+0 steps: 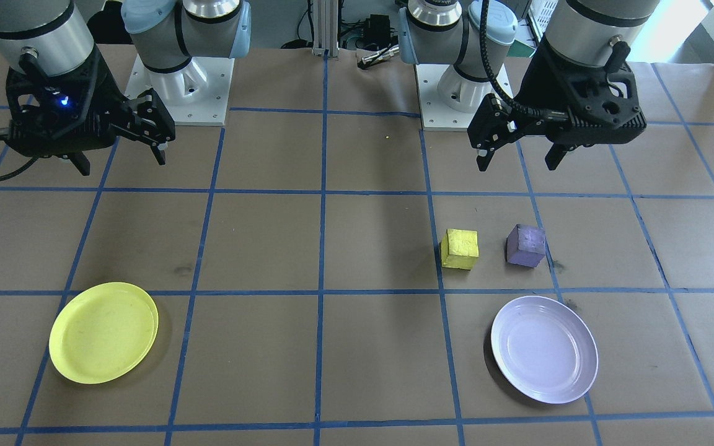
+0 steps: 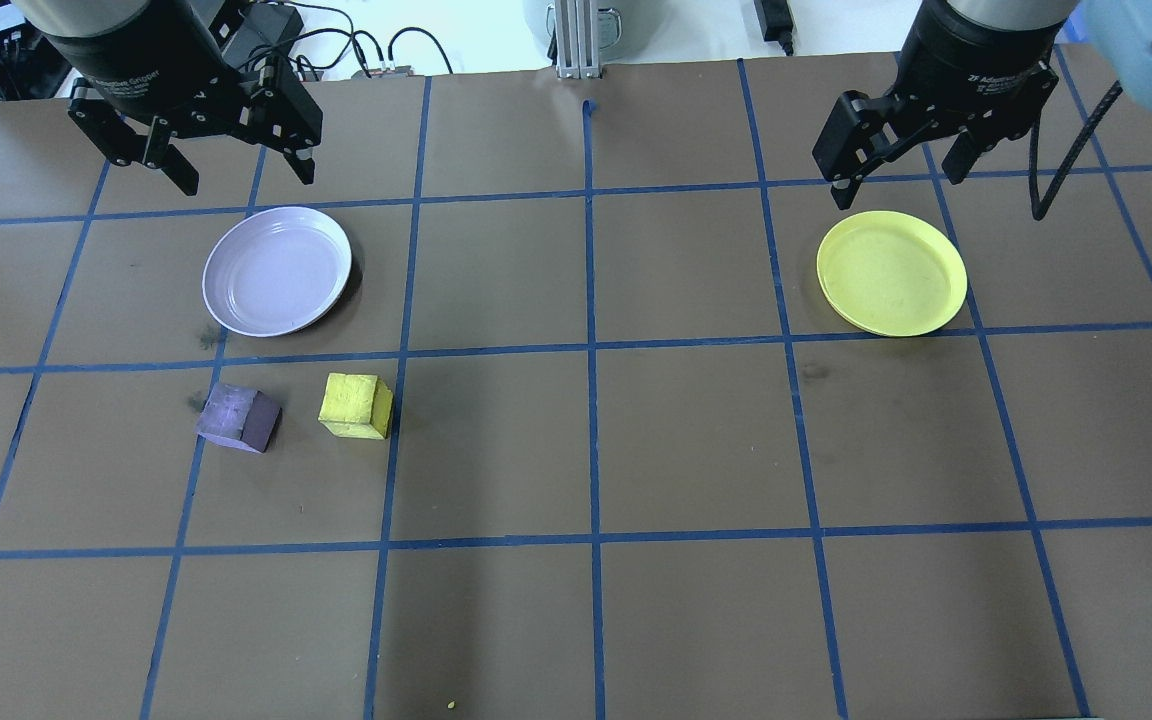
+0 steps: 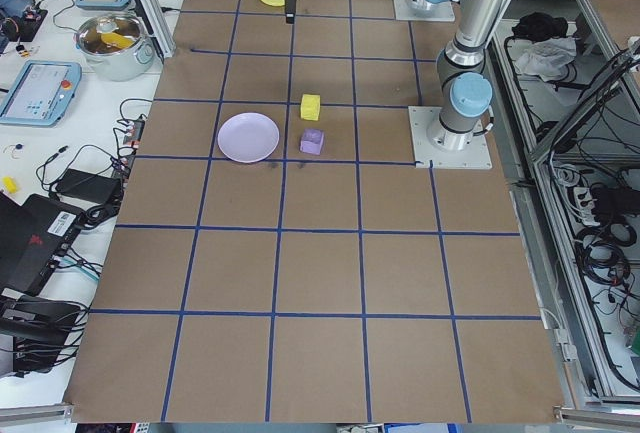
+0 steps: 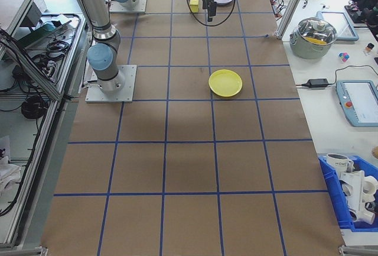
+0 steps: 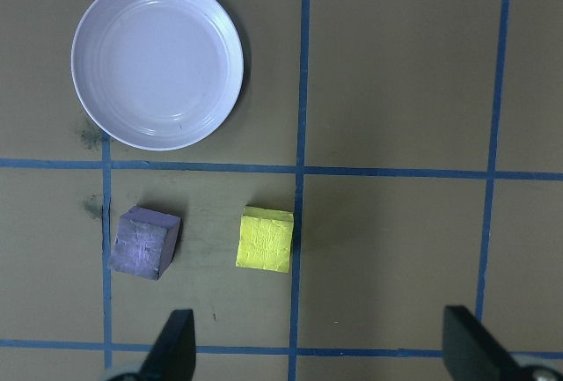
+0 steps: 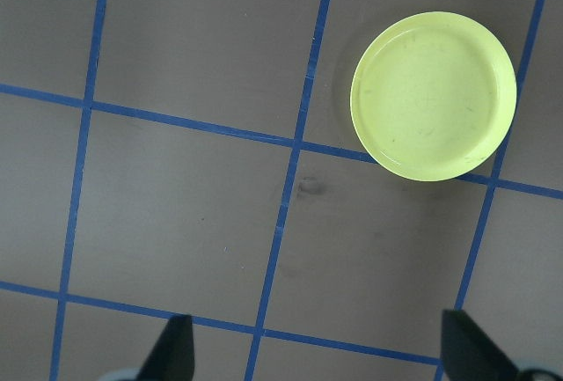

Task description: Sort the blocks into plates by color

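Resting on the worktop [image 2: 636,450]: yellow block [image 2: 356,405] beside purple block [image 2: 238,417], both near lavender plate [image 2: 277,271].
Purple block sits rotated against blue tape grid [image 2: 590,350]; yellow plate [image 2: 891,273] well apart; left end effector [image 2: 236,175] and right end effector [image 2: 898,170] both apart, holding nothing.

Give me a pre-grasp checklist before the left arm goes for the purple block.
1. Left gripper open and empty: ok, fingers spread wide in the left wrist view.
2. Purple block free on the table, not touching the yellow block: ok, a clear gap between them.
3. Purple block squared to the grid: not ok, it sits rotated, so the wrist may need turning.
4. Lavender plate empty and near the block: ok.
5. Right gripper out of the way: ok, open above the yellow plate on the far side.
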You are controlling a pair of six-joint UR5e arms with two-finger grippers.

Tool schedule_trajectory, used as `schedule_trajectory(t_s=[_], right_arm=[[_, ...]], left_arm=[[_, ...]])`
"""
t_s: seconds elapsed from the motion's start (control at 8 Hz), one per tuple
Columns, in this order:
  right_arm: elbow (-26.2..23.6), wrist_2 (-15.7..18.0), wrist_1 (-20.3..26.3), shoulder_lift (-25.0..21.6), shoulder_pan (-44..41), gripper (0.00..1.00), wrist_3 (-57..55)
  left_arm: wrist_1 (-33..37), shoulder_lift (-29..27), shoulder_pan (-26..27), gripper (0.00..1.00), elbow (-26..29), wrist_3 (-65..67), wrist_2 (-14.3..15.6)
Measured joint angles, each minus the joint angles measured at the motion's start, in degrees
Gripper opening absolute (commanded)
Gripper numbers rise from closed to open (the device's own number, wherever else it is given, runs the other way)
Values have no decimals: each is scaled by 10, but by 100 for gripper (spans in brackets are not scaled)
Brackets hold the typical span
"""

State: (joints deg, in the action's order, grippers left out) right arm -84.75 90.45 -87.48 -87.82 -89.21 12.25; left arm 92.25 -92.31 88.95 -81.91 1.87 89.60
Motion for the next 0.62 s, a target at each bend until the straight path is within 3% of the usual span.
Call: schedule_trajectory(t_s=[0.62], right_arm=[[-12,3,-4,-5,0,100,-1]], left_arm=[[-5,-2,-23,100,-21,-46,15]])
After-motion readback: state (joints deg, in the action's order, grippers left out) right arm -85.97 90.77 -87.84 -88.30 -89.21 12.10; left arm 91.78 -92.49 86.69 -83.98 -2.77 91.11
